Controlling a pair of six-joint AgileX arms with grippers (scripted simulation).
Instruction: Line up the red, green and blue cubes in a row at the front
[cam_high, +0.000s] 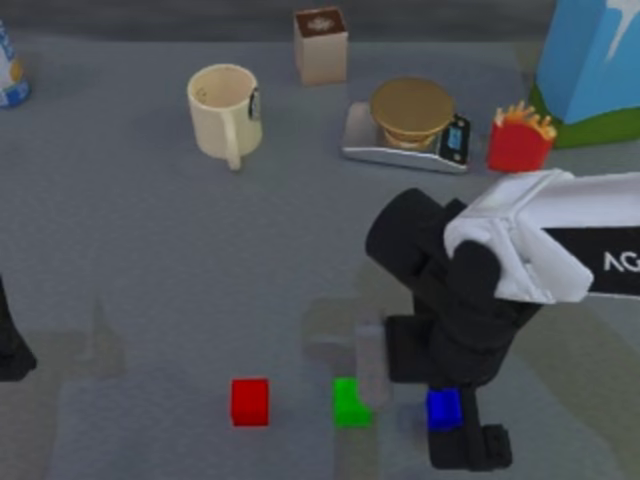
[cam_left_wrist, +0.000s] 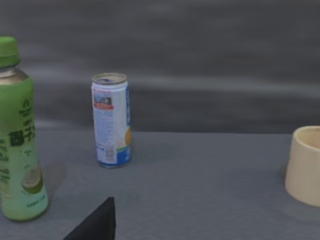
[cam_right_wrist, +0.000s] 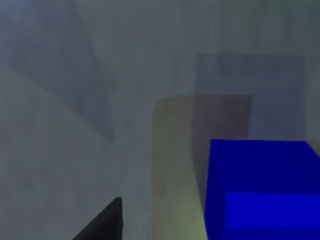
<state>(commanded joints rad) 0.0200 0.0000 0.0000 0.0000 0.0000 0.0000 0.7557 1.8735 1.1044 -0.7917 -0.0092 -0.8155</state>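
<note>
The red cube (cam_high: 249, 401), green cube (cam_high: 350, 401) and blue cube (cam_high: 443, 408) sit in a row near the front edge of the tabletop (cam_high: 150, 260), red leftmost, green in the middle, blue rightmost, each apart from its neighbour. The right pincer (cam_high: 452, 415) is down over the blue cube, its dark fingers on either side of it; whether they press on it I cannot tell. The right wrist view shows the blue cube (cam_right_wrist: 260, 187) filling the near corner. The left arm (cam_high: 12, 340) is parked at the tabletop's left edge. Farther back stand a cream mug (cam_high: 225, 110), a brown box (cam_high: 320, 45), a scale (cam_high: 405, 130) and a fries carton (cam_high: 520, 140).
</note>
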